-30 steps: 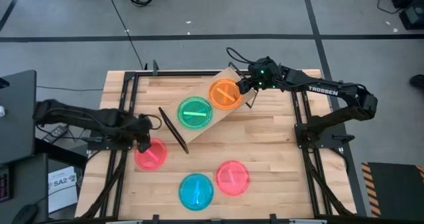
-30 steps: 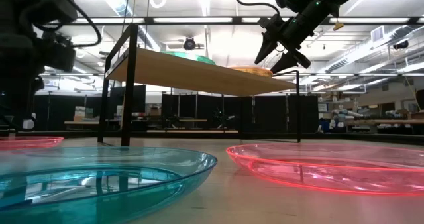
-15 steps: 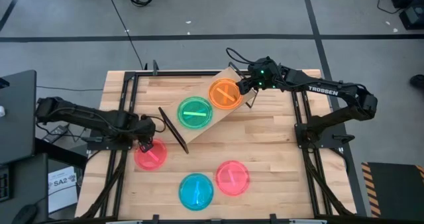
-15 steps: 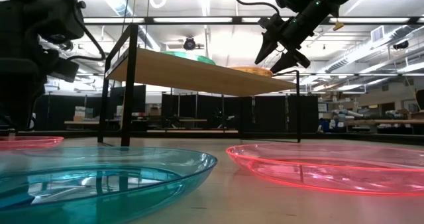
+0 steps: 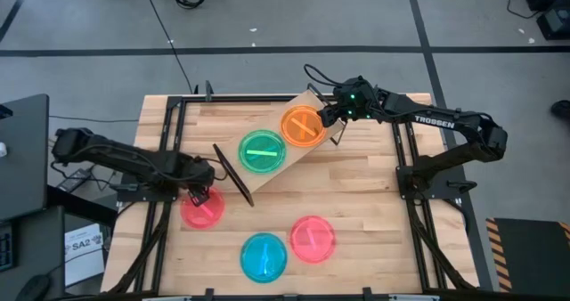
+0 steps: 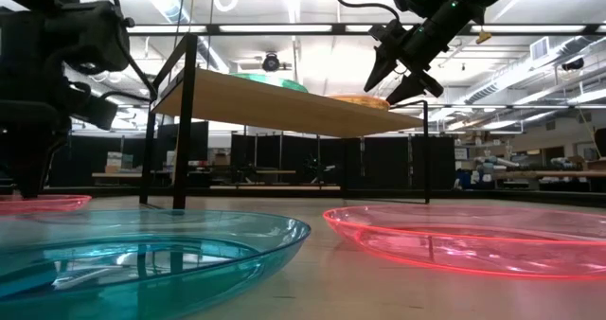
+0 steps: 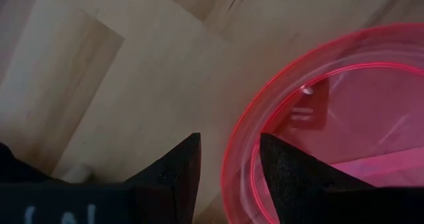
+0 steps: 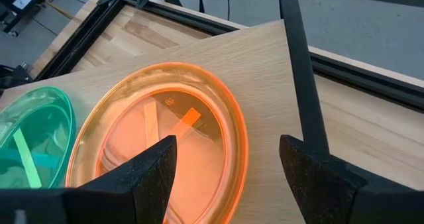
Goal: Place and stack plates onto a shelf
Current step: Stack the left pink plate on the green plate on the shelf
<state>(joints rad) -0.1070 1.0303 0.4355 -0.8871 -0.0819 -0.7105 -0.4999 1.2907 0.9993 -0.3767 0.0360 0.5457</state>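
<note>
A pink plate [image 5: 204,210] lies flat on the table at the left. My left gripper [image 5: 198,194] points down over its far rim [image 7: 240,159], open, one finger outside the rim and one over the plate's inside. The shelf [image 5: 313,101] stands on the far half of the table and carries a green plate [image 5: 262,151] and an orange plate [image 5: 302,126]. My right gripper [image 5: 330,120] hovers open just above the shelf's right end, beside the orange plate [image 8: 159,138]. A second pink plate [image 5: 313,239] and a blue plate [image 5: 264,256] rest on the near part of the table. My left gripper stands astride the pink plate's far rim [image 7: 232,177], fingers pointing down from above. Whether the fingertips [image 7: 177,174] touch the rim or the table, I cannot tell. The plate lies flat on the table.
The shelf's black wire legs [image 5: 233,173] stand close to the right of my left gripper. Black frame rails [image 5: 169,132] run along the table's left and right sides. Bare wood lies between the shelf and the two near plates.
My left gripper has come down over the pink plate's far rim and shifted slightly toward the table's right edge, staying open. The plate has not moved. My right gripper has kept still.
</note>
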